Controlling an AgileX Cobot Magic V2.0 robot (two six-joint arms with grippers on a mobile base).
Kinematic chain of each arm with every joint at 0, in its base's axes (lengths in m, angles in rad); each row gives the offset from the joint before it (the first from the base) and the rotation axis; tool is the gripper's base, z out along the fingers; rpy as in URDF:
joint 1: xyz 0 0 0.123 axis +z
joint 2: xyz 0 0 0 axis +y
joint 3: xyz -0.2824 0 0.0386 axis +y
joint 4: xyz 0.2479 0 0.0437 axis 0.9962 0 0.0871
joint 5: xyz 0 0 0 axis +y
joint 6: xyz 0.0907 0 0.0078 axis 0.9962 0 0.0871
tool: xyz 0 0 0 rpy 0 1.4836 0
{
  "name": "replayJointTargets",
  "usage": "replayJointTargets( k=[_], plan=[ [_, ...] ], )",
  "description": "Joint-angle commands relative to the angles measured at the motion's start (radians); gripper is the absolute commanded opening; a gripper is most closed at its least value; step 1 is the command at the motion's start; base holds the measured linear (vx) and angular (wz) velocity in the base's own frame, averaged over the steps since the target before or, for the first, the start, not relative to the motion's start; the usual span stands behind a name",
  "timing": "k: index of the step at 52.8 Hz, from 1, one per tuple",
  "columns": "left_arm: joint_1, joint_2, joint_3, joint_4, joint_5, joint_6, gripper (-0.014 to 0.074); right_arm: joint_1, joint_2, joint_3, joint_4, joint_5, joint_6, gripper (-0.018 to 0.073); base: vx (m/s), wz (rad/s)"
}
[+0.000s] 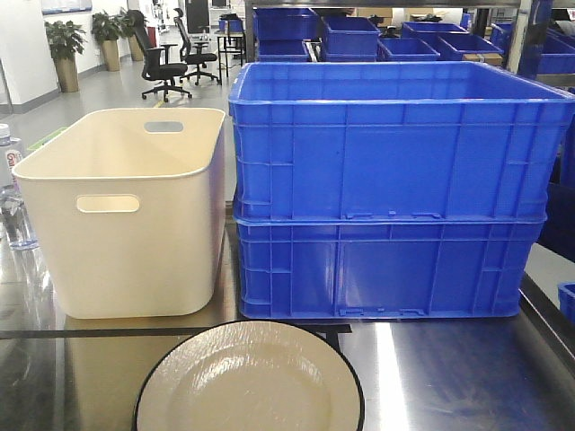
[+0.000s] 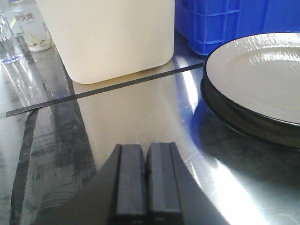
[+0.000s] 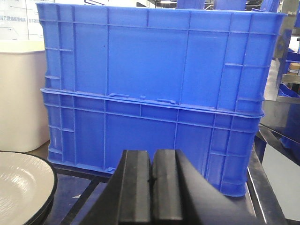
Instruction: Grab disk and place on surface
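Cream disk (image 1: 250, 382) on steel surface (image 1: 449, 377), near edge cropped; both pincers (image 2: 145, 180) (image 3: 151, 187) closed, empty.

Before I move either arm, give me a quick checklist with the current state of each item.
1. Disk located: ok, it lies flat on the tabletop, in front of the bin and crates.
2. Left gripper empty: ok, jaws shut on nothing.
3. Right gripper empty: ok, jaws shut on nothing.
4. Jaws open for a grasp: not ok, both are shut.
5. Disk rim reachable: ok, nothing on it or against it.
6. Disk stacked on another: cannot tell.
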Motion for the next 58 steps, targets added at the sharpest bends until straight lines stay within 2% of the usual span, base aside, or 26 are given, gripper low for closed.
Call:
replayJointTargets(
  k=[1, 9, 14, 23, 32, 36, 58],
  plan=[
    [-0.008, 0.009, -0.025, -0.015, -0.084, -0.001, -0.0008, -0.002, 0.0, -0.031, -0.004, -0.087, -0.002, -0.0009, 0.0, 0.0],
    [-0.008, 0.006, -0.005, -0.014, -0.099, -0.001, -0.0008, -0.002, 0.0, -0.031, -0.004, -0.087, -0.002, -0.0009, 0.0, 0.0],
    [0.012, -0.041, 0.058, 0.038, -0.151, 0.004, -0.0008, -0.002, 0.0, -0.031, -0.004, -0.087, -0.002, -0.0009, 0.0, 0.0],
    [0.103, -0.249, 0.266, 0.045, -0.33, -0.001, -0.0008, -0.002, 0.0, -0.031, -0.004, -0.088, -0.002, -0.0009, 0.0, 0.0],
    [0.187, -0.387, 0.459, 0.038, -0.404, -0.035, -0.0008, -0.002, 0.0, -0.031, -0.004, -0.088, -0.002, -0.0009, 0.0, 0.0],
    [0.194, -0.379, 0.45, 0.044, -0.329, -0.033, -0.0008, -0.002, 0.0, -0.031, -0.004, -0.089, -0.002, -0.0009, 0.0, 0.0],
    [0.193, -0.38, 0.452, 0.037, -0.321, -0.033, -0.0008, -0.002, 0.0, -0.031, -0.004, -0.088, -0.002, -0.0009, 0.0, 0.0]
  ],
)
